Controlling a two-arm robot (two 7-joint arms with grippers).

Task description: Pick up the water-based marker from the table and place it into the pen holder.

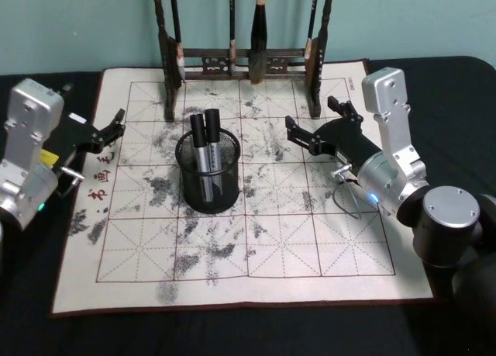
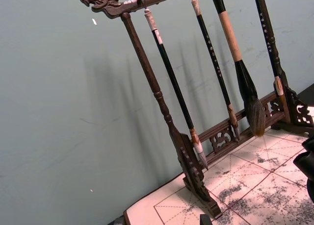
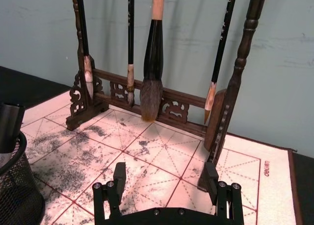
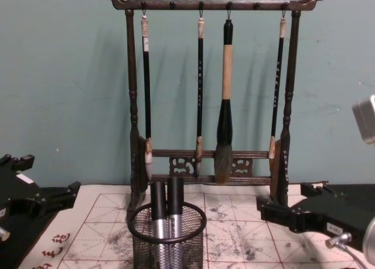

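The black wire-mesh pen holder (image 1: 206,198) stands near the middle of the cream gridded mat (image 1: 271,240) on the black table (image 1: 434,84). Two water-based markers (image 1: 212,139) with black caps and silver barrels stand upright inside it; the chest view shows them (image 4: 166,207) rising above the holder (image 4: 170,250). My right gripper (image 1: 308,113) hovers open and empty to the right of the holder, its fingers (image 3: 119,175) spread wide. My left gripper (image 1: 112,133) is open and empty at the mat's left edge.
A tall dark wooden rack (image 4: 133,140) hung with several calligraphy brushes (image 4: 224,134) stands at the back of the mat, just behind the holder. Red characters (image 1: 99,184) mark the mat's left margin. A teal wall rises behind.
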